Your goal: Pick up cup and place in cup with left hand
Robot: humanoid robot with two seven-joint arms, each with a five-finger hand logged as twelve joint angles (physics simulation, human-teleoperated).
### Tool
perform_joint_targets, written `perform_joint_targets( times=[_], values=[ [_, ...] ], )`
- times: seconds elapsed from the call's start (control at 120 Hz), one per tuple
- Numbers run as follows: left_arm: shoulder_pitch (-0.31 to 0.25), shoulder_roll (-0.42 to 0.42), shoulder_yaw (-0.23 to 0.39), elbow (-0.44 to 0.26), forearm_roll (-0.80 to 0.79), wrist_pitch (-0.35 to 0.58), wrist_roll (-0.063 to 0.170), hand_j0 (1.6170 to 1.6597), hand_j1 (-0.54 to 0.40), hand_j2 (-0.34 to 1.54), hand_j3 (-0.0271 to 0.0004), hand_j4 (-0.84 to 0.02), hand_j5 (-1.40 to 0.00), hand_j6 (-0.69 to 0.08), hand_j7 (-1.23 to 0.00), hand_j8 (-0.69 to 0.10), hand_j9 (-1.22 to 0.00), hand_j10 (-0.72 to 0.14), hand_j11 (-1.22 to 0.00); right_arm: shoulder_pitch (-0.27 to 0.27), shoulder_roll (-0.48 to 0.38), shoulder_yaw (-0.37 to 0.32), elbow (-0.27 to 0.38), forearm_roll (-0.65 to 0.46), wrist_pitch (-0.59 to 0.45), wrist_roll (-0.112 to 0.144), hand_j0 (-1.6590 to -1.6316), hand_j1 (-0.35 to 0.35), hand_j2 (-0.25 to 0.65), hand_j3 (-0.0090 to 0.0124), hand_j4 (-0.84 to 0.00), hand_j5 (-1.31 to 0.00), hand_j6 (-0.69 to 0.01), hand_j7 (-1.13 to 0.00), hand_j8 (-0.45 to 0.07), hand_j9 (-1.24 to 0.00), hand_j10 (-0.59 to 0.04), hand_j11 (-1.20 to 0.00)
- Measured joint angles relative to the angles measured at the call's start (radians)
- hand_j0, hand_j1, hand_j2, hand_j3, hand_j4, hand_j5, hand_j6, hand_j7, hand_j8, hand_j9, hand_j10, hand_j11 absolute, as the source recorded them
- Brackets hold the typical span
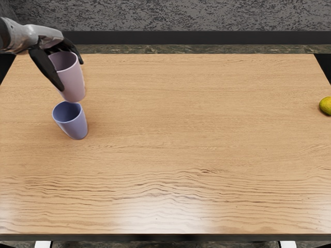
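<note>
Black fingers (45,66) of the left hand (47,34) are wrapped around the pink cup (74,79), a long digit running down its near side and another crooked over by the rim on its far side. The grasp is high on the wall, which suits the job, since it leaves the lower part free to go inside something else. The pink cup is held mouth up with a slight lean, its base showing just beyond the rim of the blue cup (75,124). From this slanting view it is probably just above that rim, but the gap, if any, is hard to read.

The step in hand looks like lining up for the drop. I would keep the base higher than the blue cup's rim, draw it toward the near side until it sits over the middle of the mouth, and match the lean of the two walls before lowering. Go down slowly: a base that catches the rim could tip or push the blue cup, which stands on the counter (181,144) with nothing bracing it. Loosen the fingers only once the pink cup has seated.

Well to the right of the blue cup lies a yellow fruit (326,105), of no concern here.
</note>
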Motion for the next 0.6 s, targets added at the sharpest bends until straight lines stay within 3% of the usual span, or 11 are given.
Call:
perform_joint_targets(
  times=[0.225,0.6],
  values=[
    [-0.005,0.074,0.000,-0.038,-0.032,-0.027,0.000,1.6519,-0.132,0.13,0.0000,-0.438,-0.67,-0.265,-0.67,-0.250,-0.66,-0.366,-0.68,0.002,0.000,0.000,0.000,0.000,0.000,-0.001,-1.6581,-0.312,-0.006,0.0000,-0.031,-0.04,-0.031,-0.04,-0.031,-0.04,-0.031,-0.04],
    [0.004,0.099,0.003,-0.063,-0.073,-0.045,0.000,1.6500,-0.145,0.17,0.0000,-0.413,-0.71,-0.236,-0.70,-0.225,-0.69,-0.339,-0.71,0.002,0.000,0.000,0.000,0.000,0.000,-0.001,-1.6581,-0.312,-0.006,0.0000,-0.031,-0.04,-0.031,-0.04,-0.031,-0.04,-0.031,-0.04]
  ],
)
